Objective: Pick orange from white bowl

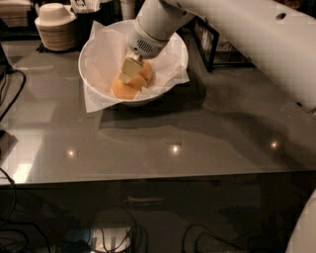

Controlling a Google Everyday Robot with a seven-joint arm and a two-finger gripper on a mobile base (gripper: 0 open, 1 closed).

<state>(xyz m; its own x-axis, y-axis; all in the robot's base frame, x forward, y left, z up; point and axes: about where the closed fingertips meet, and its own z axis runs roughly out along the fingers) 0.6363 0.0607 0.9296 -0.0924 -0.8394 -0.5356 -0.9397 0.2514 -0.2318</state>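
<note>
The large white bowl, lined with crinkled white paper, stands at the back of the grey table. Orange fruit lies in its bottom, and it looks like two pieces side by side. My gripper reaches down into the bowl from the upper right. Its tip is right on top of the orange fruit, touching or nearly touching it, and it hides part of the fruit.
A stack of small cream bowls stands at the back left, beside a dark container of utensils. A black rack stands behind the bowl at the right. Cables hang off the table's left edge. The grey table stretches toward me.
</note>
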